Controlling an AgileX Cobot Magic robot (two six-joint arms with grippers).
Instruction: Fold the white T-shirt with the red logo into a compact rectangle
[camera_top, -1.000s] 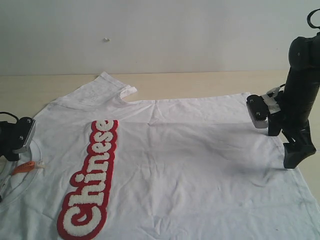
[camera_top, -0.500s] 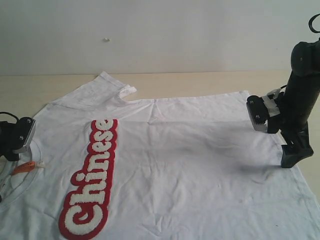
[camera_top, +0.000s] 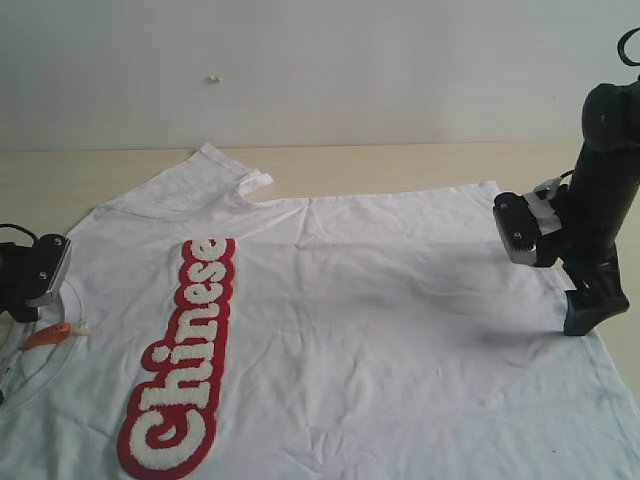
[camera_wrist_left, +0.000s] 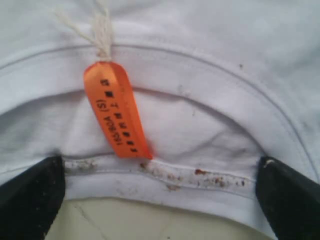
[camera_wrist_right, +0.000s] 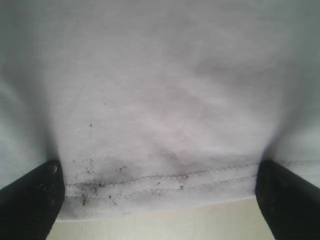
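Note:
The white T-shirt (camera_top: 380, 330) lies spread flat on the table, collar at the left and hem at the right. The red logo (camera_top: 185, 350) runs along its left part. My left gripper (camera_top: 30, 280) sits at the collar. In the left wrist view the left gripper (camera_wrist_left: 160, 200) is open, its black fingertips (camera_wrist_left: 30, 200) wide apart either side of the ribbed collar edge (camera_wrist_left: 165, 172), just below the orange neck tag (camera_wrist_left: 117, 112). My right gripper (camera_top: 585, 310) stands over the hem; the right gripper (camera_wrist_right: 160, 200) is open astride the smudged, stitched hem (camera_wrist_right: 160, 182).
The beige table (camera_top: 400, 165) shows as a bare strip behind the shirt, ending at a pale wall (camera_top: 320, 70). One sleeve (camera_top: 225, 170) points toward that wall. The shirt's near part runs out of the exterior view.
The right arm has shifted slightly over the hem. The left gripper holds its place at the collar. Both grippers stay open.

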